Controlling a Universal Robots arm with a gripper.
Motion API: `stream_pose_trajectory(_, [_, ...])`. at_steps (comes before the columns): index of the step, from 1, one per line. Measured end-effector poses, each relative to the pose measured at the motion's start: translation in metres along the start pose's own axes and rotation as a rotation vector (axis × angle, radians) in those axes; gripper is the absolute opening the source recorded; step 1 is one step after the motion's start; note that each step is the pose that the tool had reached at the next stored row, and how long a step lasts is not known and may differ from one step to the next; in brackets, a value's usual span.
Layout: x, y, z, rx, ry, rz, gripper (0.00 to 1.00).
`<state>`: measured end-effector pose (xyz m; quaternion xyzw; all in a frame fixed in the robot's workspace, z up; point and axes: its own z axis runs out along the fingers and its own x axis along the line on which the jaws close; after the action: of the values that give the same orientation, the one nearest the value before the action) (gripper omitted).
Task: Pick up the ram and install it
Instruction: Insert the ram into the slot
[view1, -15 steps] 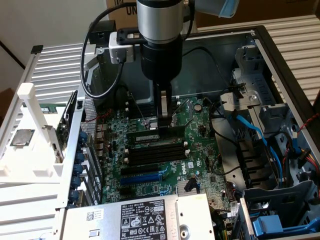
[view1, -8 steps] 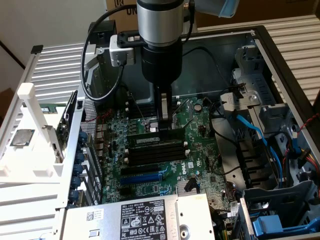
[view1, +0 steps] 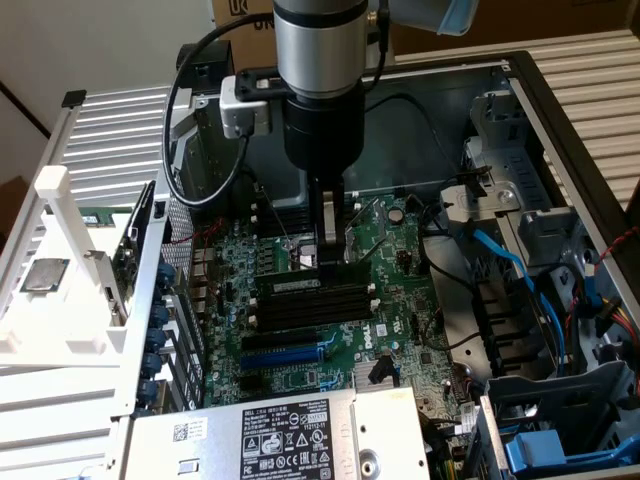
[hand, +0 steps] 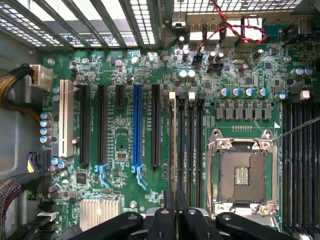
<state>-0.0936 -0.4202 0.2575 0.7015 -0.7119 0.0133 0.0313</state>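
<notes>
The ram (view1: 298, 285), a thin green stick with a pale label, is held on edge just above the black memory slots (view1: 310, 308) on the motherboard. My gripper (view1: 328, 256) comes straight down onto its middle, fingers close together and shut on it. In the wrist view the gripper (hand: 175, 212) points along the memory slots (hand: 192, 145). There the ram (hand: 175, 165) shows edge-on as a thin tan line running away from the fingertips.
The open computer case holds a CPU socket (hand: 244, 172), a blue expansion slot (hand: 138, 125) and a heat sink (hand: 100, 212). A power supply (view1: 290, 435) sits at the front. Blue cables (view1: 520, 275) and drive cages (view1: 560, 440) crowd the exterior view's right. A white frame (view1: 60, 270) is at its left.
</notes>
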Motion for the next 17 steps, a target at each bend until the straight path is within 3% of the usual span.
stream_pose_trajectory(17, [-0.001,0.0011,0.0145,0.004,0.01,-0.013,0.12])
